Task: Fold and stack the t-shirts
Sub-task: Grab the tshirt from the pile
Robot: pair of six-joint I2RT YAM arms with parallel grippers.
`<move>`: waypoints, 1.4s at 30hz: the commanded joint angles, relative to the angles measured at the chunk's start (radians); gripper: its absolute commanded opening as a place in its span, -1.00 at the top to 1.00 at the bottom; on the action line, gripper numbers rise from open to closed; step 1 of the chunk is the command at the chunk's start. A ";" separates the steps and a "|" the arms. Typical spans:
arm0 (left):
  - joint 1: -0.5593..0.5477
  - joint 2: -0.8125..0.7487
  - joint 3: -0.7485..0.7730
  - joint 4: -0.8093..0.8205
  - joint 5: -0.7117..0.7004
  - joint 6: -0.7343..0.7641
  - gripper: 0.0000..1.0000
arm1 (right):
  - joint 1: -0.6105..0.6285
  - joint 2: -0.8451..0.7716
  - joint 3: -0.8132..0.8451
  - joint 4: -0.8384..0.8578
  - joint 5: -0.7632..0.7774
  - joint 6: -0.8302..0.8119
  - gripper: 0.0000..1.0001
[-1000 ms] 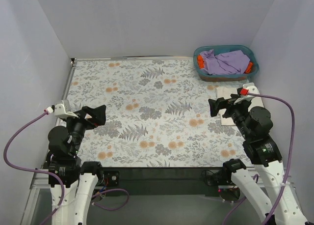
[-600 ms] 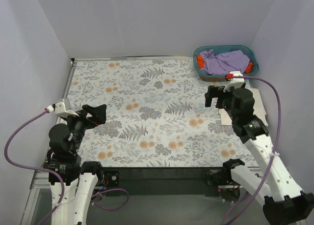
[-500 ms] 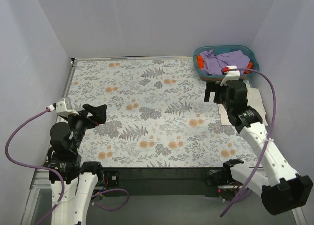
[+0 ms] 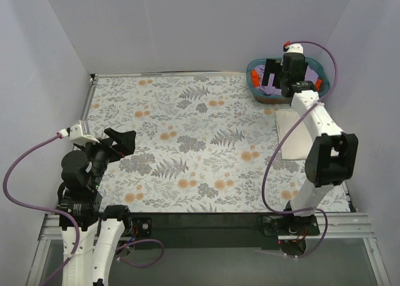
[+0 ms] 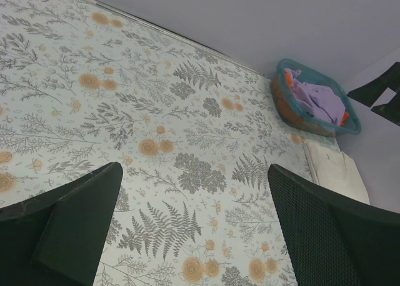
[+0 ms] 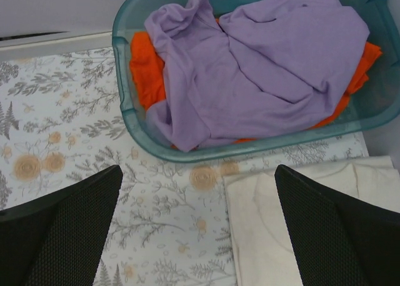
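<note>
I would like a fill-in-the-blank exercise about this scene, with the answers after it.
The ____ tool hangs open near the basket.
The purple shirt and the orange shirt lie in the ____.
The cream shirt beside it is already ____.
Answers: right, basket, folded.

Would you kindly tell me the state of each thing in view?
purple shirt: crumpled, atop the basket pile.
orange shirt: crumpled beneath it.
cream shirt: folded flat on the tablecloth.
basket: upright, holding both crumpled shirts.
left fingers: open, empty.
right fingers: open, empty.
</note>
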 commanded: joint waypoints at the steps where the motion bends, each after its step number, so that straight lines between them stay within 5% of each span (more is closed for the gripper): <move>1: 0.004 0.021 0.031 -0.028 0.011 -0.026 -0.90 | -0.060 0.127 0.164 0.030 -0.118 0.044 -0.97; 5: 0.005 0.043 0.037 -0.028 0.002 -0.038 -0.90 | -0.109 0.329 0.321 0.033 -0.213 0.076 -0.97; 17: 0.004 0.110 0.020 -0.007 0.002 -0.092 -0.90 | -0.132 0.645 0.539 0.036 -0.393 0.121 -0.31; 20: 0.005 0.124 0.019 -0.002 0.002 -0.098 -0.90 | -0.131 0.650 0.535 0.036 -0.414 0.110 0.02; 22: 0.005 0.135 0.017 0.004 0.006 -0.103 -0.90 | -0.131 0.635 0.524 0.035 -0.421 0.092 0.52; 25: 0.005 0.139 0.010 0.027 0.016 -0.104 -0.90 | -0.131 0.560 0.498 0.032 -0.413 0.055 0.97; 33: 0.005 0.130 -0.033 0.058 0.034 -0.103 -0.90 | -0.066 0.204 0.395 0.032 -0.465 -0.006 0.97; 42: 0.005 0.044 -0.055 0.051 0.063 -0.100 -0.90 | 0.320 -0.072 0.314 0.084 -0.577 0.094 0.97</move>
